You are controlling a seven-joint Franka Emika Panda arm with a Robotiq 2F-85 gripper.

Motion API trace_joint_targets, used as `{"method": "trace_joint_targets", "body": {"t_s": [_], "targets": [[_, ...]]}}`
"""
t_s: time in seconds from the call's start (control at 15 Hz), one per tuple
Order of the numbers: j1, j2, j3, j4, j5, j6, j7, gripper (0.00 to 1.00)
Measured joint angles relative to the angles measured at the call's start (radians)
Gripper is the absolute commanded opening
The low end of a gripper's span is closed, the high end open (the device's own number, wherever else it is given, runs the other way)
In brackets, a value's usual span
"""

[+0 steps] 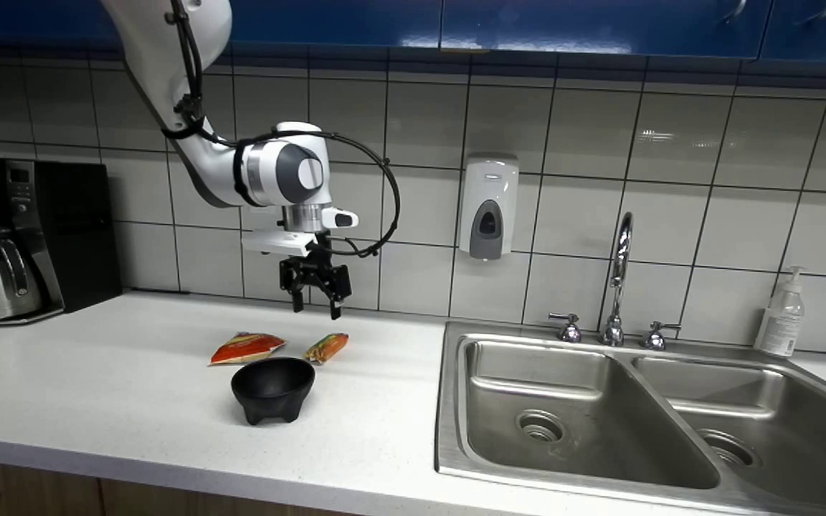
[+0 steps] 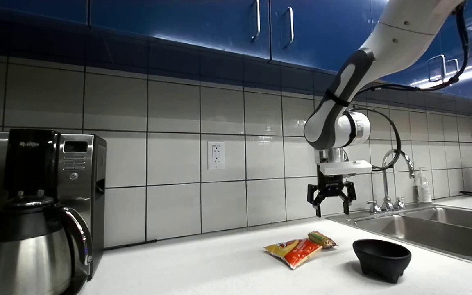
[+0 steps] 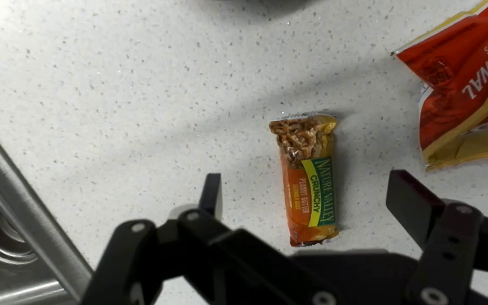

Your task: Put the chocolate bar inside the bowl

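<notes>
hovering above the counter point(image 1: 133, 387), the pincer point(image 1: 317, 312) has its two fingers spread apart, with the bar point(image 3: 309, 182) lying lower down.
the bar, in an orange wrapper with a green and yellow label, lies on the counter; in the wrist view it shows between the fingers, apart from both. in an exterior view the black bowl point(image 1: 273, 387) stands upright on short feet near the bar, closer to the counter's front edge; the bar is outside it. a red and yellow packet point(image 2: 295, 250) lies near the bar, and a steel sink point(image 1: 451, 401) sits well apart.
</notes>
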Motion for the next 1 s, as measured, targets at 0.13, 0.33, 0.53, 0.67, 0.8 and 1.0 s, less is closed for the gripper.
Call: {"method": "trace_joint_targets", "body": {"t_s": [0.13,0.33,0.53,0.67,0.8,1.0], "targets": [[0.005,0.028,-0.006,0.019,0.0,0.0,0.004,1.0],[0.017,0.068,-0.011,0.045,0.0,0.0,0.01,1.0],[0.026,0.102,-0.012,0.066,0.0,0.0,0.014,1.0],[0.031,0.123,-0.012,0.08,0.0,0.0,0.016,1.0],[0.034,0.144,-0.014,0.097,0.0,0.0,0.017,1.0],[0.035,0.179,-0.017,0.129,0.0,0.0,0.017,1.0]]}}
